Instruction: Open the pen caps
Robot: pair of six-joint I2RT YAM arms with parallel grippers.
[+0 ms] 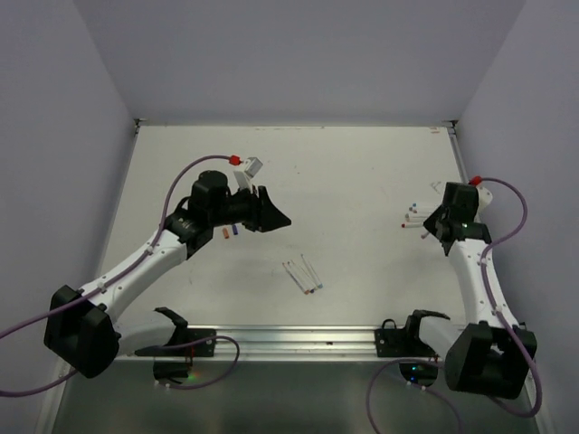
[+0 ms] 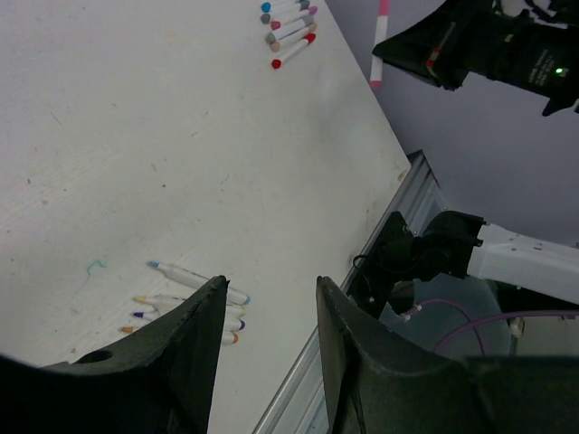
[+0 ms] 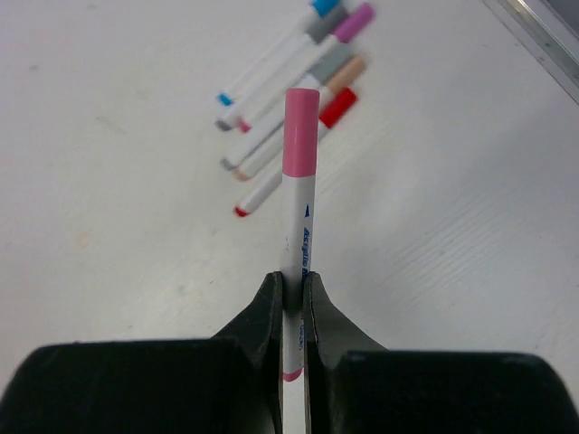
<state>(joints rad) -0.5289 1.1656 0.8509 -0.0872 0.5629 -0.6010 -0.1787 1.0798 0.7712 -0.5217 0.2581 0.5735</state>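
right gripper (image 3: 292, 291): we see it clamped on the pink pen (image 3: 299, 226), at the white barrel
pink cap (image 3: 301, 127): on, jutting past the fingers along the pen's axis
left gripper (image 2: 270, 284): jaws apart, empty, well apart leftward; we judge the pen must cross over to it
capped pens (image 3: 333, 61): just beyond
table (image 1: 362, 172): white, bare walls (image 1: 271, 54) around
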